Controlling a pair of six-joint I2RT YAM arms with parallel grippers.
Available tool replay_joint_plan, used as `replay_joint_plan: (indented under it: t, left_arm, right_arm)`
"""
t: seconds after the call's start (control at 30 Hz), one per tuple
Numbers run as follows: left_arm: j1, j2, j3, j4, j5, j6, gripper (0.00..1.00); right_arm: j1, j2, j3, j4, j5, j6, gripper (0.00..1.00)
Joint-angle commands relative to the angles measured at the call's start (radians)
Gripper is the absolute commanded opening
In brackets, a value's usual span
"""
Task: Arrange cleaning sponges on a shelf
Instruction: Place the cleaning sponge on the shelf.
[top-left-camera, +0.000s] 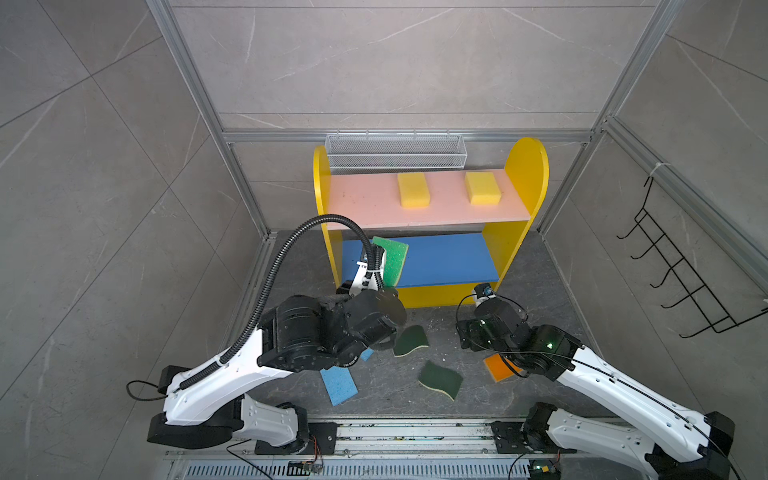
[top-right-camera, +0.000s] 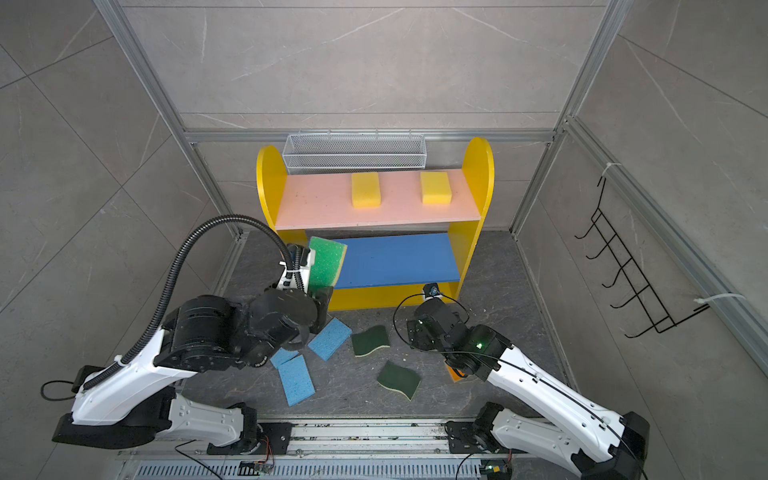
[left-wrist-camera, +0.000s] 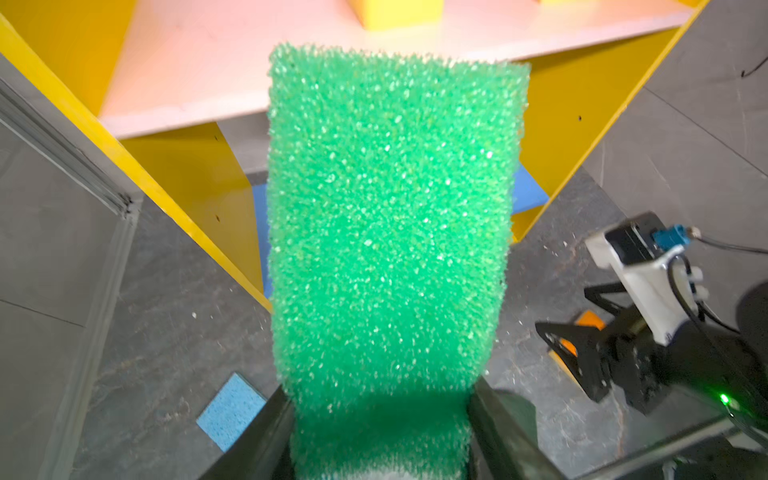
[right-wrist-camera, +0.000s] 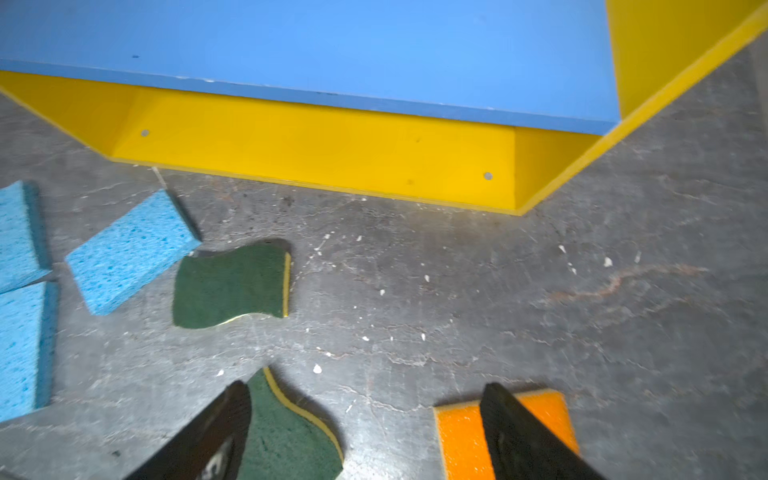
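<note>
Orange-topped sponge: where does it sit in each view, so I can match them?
Top view: orange-topped sponge lies before the shelf, partly under the right arm.
Top view: only a sliver beside that arm.
Right wrist: sponge partly hidden by one of the fingers of the right gripper.
Left wrist: orange patches behind that gripper.
Shared landmark: the shelf.
</note>
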Motion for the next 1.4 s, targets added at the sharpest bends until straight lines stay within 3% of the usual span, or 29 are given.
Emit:
replay_joint_plan:
  t: [0.0, 0.23, 0.57, 0.83, 1.37]
  left_arm:
    - [0.082, 0.010, 0.100, 0.108, -0.007, 0.206, 0.55]
    - [0.337, 0.118, 0.259, 0.111, 0.195, 0.307, 0.56]
    - [0.518, 0.203, 0.305, 0.236, 0.288, 0.350, 0.55]
    - [0.596, 0.316, 0.371, 0.320, 0.330, 0.360, 0.55]
    - [0.643, 0.407, 0.393, 0.369, 0.252, 0.362, 0.55]
  right_arm:
    - [-0.003, -0.055, 0.017, 0.041, -0.057, -0.036, 0.89]
    - [-0.003, -0.060, 0.025, 0.033, -0.100, -0.068, 0.89]
    - [-0.003, -0.037, 0.069, 0.035, -0.131, -0.136, 0.89]
    - [-0.003, -0.023, 0.105, 0.010, -0.136, -0.166, 0.89]
    - [-0.003, 0.009, 0.119, 0.024, -0.148, -0.202, 0.89]
